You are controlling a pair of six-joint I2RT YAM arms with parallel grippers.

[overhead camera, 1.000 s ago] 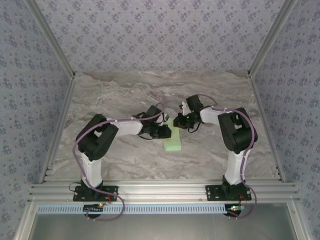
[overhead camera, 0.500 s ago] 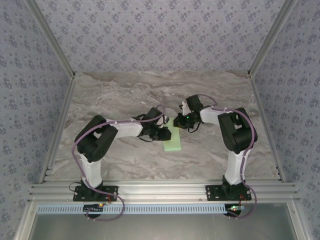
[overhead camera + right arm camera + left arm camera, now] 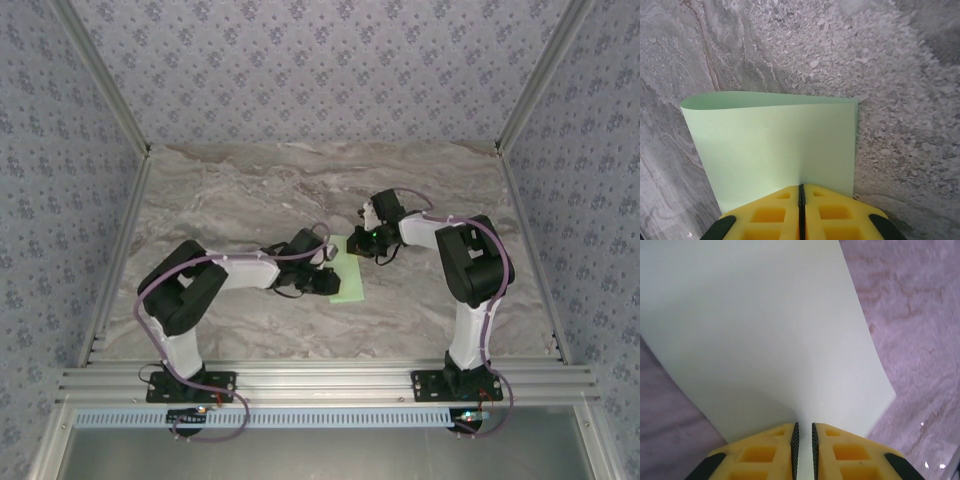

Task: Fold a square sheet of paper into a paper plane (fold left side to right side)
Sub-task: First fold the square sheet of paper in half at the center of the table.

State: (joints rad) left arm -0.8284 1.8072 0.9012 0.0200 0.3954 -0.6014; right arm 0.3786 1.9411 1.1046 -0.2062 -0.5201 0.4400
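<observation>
Our left claw [image 3: 804, 432] has slid toward the near edge of the bench [image 3: 250, 190], pressing on the paper [image 3: 350, 285] mid-bench. Our right claw [image 3: 801, 192] pinches its far end. The fold looks almost shut.

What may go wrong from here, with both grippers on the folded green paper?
1. The paper bends in a soft curve, uncreased; it may spring open if released.
2. The left gripper slides along it and the right gripper pinches it; pulling apart may tear it or misalign the edges.
</observation>
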